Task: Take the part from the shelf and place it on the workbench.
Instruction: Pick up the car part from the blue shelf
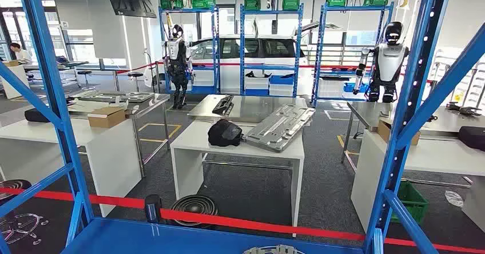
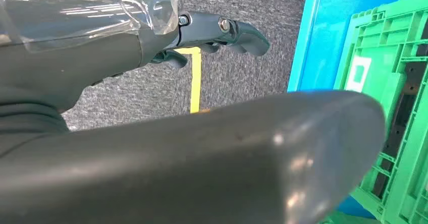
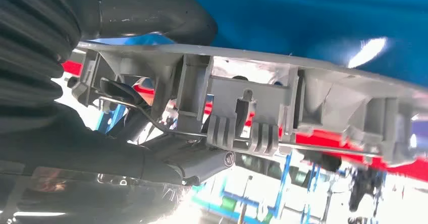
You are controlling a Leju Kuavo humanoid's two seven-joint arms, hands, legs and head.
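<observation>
Here the right hand (image 3: 151, 143) grips the grey part (image 3: 262, 108), thumb over its rim, just above the blue shelf (image 1: 189, 237). Left hand (image 2: 212, 37) hangs empty, fingers loosely apart. Risk: part snagging the shelf's blue uprights on withdrawal. White bench (image 1: 194, 139) beyond holds a black object and a large grey panel.

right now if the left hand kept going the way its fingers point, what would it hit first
Probably nothing solid soon: the left hand points over grey carpet floor toward the blue shelf edge. Depth is unclear.
</observation>
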